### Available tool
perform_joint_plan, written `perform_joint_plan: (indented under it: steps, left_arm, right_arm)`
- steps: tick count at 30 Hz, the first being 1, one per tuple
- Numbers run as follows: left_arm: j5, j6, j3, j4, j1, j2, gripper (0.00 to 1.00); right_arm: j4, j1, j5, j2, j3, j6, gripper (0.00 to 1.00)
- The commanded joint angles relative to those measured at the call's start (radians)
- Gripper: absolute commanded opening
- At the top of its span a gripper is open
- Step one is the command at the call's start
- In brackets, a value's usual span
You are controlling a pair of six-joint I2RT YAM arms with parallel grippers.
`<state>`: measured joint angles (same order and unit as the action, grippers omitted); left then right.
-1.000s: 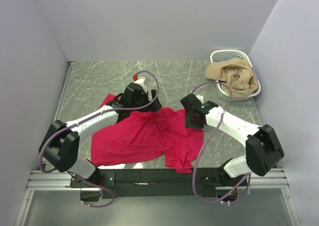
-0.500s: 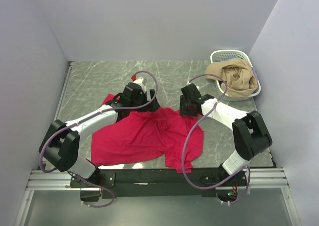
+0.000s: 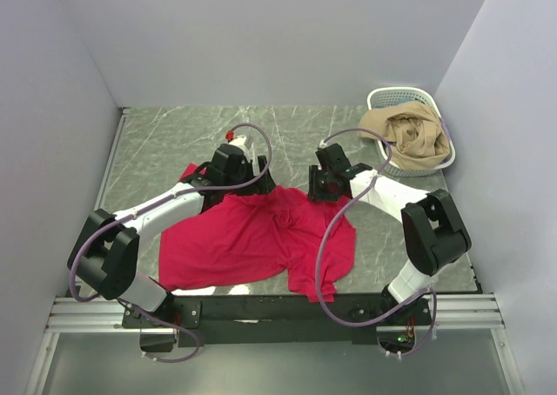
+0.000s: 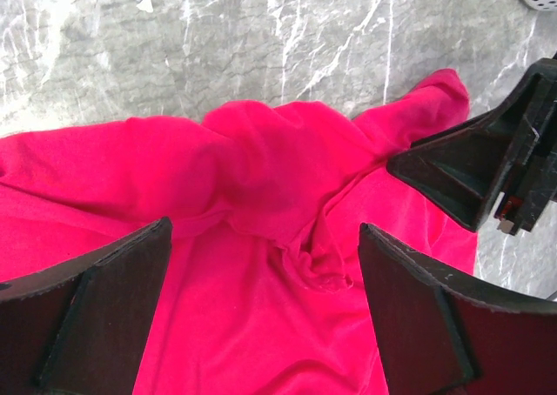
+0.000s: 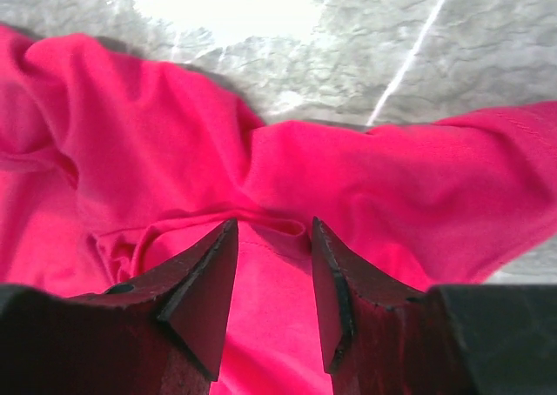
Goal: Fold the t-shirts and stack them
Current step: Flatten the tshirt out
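Note:
A crimson-red t-shirt (image 3: 252, 238) lies rumpled on the marble table, its far edge bunched into folds (image 4: 261, 169). My left gripper (image 3: 255, 189) hovers over that far edge near the middle. It is wide open, with only cloth below its fingers (image 4: 265, 238). My right gripper (image 3: 318, 193) is at the shirt's far right part. Its fingers stand a narrow gap apart, tips down on the cloth, straddling a raised fold (image 5: 274, 225). The right gripper's black finger (image 4: 487, 169) shows at the right of the left wrist view.
A white lattice basket (image 3: 383, 97) stands at the back right, heaped with tan cloth (image 3: 413, 134). Grey walls close in the table on three sides. Bare marble (image 3: 174, 134) lies beyond the shirt.
My right arm has swung left and farther back, bringing its gripper from the shirt's right side to the far edge. The left gripper has barely moved.

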<state>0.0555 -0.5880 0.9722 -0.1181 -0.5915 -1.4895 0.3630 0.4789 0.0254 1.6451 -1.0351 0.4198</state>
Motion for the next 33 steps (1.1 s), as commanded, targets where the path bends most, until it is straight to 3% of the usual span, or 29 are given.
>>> perform_joint_plan:
  steps: [1,16,20,23,24,30,33]
  left_arm:
    - [0.015,0.013,-0.007,0.012,0.012,-0.002,0.94]
    - [0.029,0.020,-0.007,0.011,0.019,-0.012,0.94]
    - [0.023,0.024,-0.003,0.005,0.021,-0.014,0.94]
    - [0.014,0.025,-0.004,-0.003,0.025,-0.011,0.94]
    - [0.001,0.027,-0.001,-0.009,0.027,-0.012,0.94]
    - [-0.098,0.019,-0.009,-0.067,0.062,0.031,0.96]
    - [-0.176,0.008,-0.021,-0.100,0.110,0.061,0.99]
  right_arm:
    - [-0.009,-0.006,0.045,0.007,-0.036,-0.021,0.46]
    - [0.065,-0.006,-0.004,-0.008,-0.010,-0.052,0.47]
    - [0.068,-0.005,-0.007,-0.011,0.000,-0.055,0.38]
    - [0.071,-0.005,-0.001,-0.014,-0.002,-0.062,0.05]
    - [0.071,-0.006,0.008,-0.018,-0.003,-0.065,0.00]
    - [0.054,-0.006,0.002,-0.145,-0.006,-0.064,0.00]
    - [0.060,-0.011,-0.086,-0.224,-0.049,-0.058,0.00]
